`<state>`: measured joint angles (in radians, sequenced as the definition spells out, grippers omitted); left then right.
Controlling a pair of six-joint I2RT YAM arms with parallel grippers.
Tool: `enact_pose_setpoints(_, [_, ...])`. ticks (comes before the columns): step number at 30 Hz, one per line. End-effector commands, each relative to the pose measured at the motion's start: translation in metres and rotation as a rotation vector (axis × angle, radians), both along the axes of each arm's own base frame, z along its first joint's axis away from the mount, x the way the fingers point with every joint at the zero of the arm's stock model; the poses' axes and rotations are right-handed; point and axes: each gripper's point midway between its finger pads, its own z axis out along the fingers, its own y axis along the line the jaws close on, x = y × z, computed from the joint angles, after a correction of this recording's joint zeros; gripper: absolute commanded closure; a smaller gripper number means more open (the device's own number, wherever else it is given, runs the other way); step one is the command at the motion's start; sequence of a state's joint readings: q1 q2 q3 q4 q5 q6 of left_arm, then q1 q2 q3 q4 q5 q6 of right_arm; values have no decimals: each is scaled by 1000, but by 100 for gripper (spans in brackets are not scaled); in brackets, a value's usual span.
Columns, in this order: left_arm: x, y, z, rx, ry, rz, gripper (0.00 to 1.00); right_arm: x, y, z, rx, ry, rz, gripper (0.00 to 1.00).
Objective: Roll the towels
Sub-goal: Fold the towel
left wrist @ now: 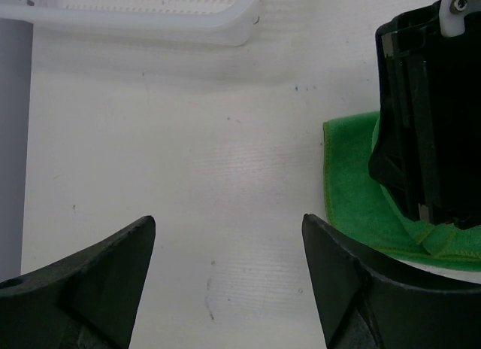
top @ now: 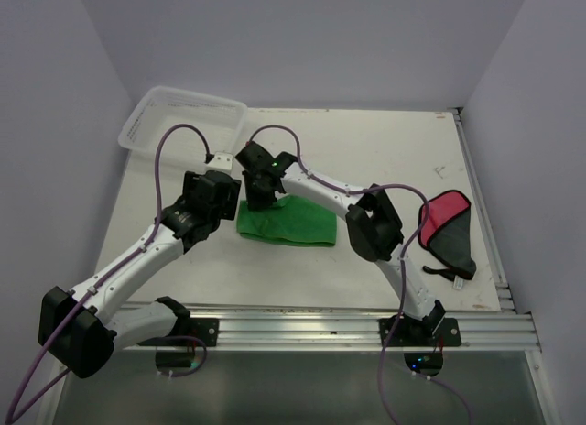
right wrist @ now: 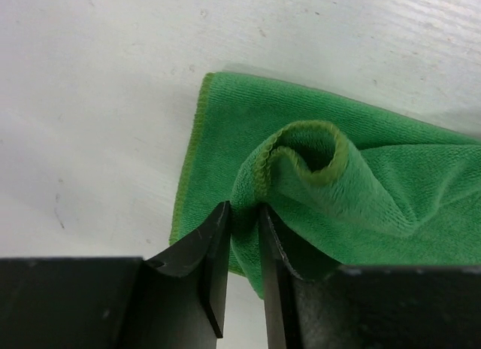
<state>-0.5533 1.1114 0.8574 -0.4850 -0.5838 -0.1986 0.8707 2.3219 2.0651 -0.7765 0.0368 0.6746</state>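
left gripper (left wrist: 229, 223) jaws wide, holding nothing | right gripper (right wrist: 244, 213) jaws narrow, pinching curled fold of bright green cloth towel (right wrist: 406, 183)

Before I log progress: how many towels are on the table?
2. The green towel lies in the middle, a fold pinched in the right gripper; the red towel lies far right on the table, untouched. None appears hidden.

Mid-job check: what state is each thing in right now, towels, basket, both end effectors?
Green towel: lying flat, one edge curled into a loop, not yet rolled.
Red towel: loosely folded, grey underside showing, untouched.
Basket: upright, nothing seen inside.
Left end effector: open, empty.
Right end effector: pinching the green towel's curled edge.
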Motion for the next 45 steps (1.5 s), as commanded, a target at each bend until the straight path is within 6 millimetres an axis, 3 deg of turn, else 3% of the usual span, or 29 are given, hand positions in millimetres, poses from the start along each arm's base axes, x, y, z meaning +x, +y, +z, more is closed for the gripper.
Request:
enact_pose_setpoints(1, [6,-5,14,-39,-66,3,17,7,29,32,129,-59,14,73])
enact_pose_setpoints(9, [5,-4,17,-42,-76,7,17,4,52,44,249,-33,45,64])
enact_pose_setpoints(12, [6,-4,17,-42,-77,7,17,5,50,51,258,-44,39,63])
enact_pose_setpoints(16, [6,-5,17,-47,-75,2,17,14,31,68,251,-70,6,60])
enact_pose_setpoints(17, [6,-6,17,-47,-74,0,17,15,24,66,238,-67,-2,59])
enact_pose_setpoints(18, [6,-6,17,-48,-74,-2,17,21,12,81,248,-90,-22,59])
enact_pose_setpoints(20, [6,-7,16,-54,-73,-7,16,22,-9,77,224,-83,-45,58])
enact_pose_setpoints(21, [6,-8,17,-57,-75,-10,16,32,-24,81,227,-93,-72,58])
enact_pose_setpoints(22, [5,-9,16,-62,-73,-18,16,32,-34,103,258,-119,-76,58])
enact_pose_setpoints(23, [6,-10,16,-62,-72,-21,16,28,-50,92,234,-101,-83,58])
enact_pose_setpoints(24, [6,-11,16,-66,-73,-24,16,36,-68,93,233,-109,-112,57])
enact_pose_setpoints(25, [6,-12,15,-68,-70,-28,16,26,-85,99,234,-109,-120,57])
enact_pose_setpoints(27, [6,-13,14,-73,-67,-35,16,28,-113,103,244,-120,-149,57])
enact_pose_setpoints(30, [7,-17,13,-81,-63,-50,16,9,-153,98,228,-112,-174,56])
enact_pose_setpoints(31, [8,-22,14,-98,-64,-70,16,-6,-168,92,215,-103,-179,56])
enact_pose_setpoints(33, [9,-32,15,-129,-59,-108,16,-15,-189,83,208,-88,-220,56])
enact_pose_setpoints(34, [12,-37,22,-151,-75,-119,16,-31,-203,61,190,-42,-253,56])
enact_pose_setpoints(35, [14,-42,24,-166,-75,-136,16,-30,-210,74,253,-85,-273,56])
enact_pose_setpoints(36, [15,-52,25,-191,-60,-174,16,-36,-215,71,285,-78,-290,56])
enact_pose_setpoints(37, [20,-59,38,-212,-75,-191,16,-52,-225,48,295,-19,-332,56])
enact_pose_setpoints(38, [22,-64,41,-221,-68,-208,16,-48,-226,62,385,-59,-336,56])
enact_pose_setpoints(39, [27,-74,46,-241,-62,-238,16,-60,-232,44,391,-25,-351,55])
enact_pose_setpoints(40, [30,-79,48,-245,-58,-250,16,-60,-237,43,417,-23,-385,55])
enact_pose_setpoints(42, [39,-93,53,-266,-45,-288,16,-62,-237,45,459,-41,-389,55])
enact_pose_setpoints(45, [51,-115,57,-305,-22,-338,16,-65,-237,31,484,-12,-412,54])
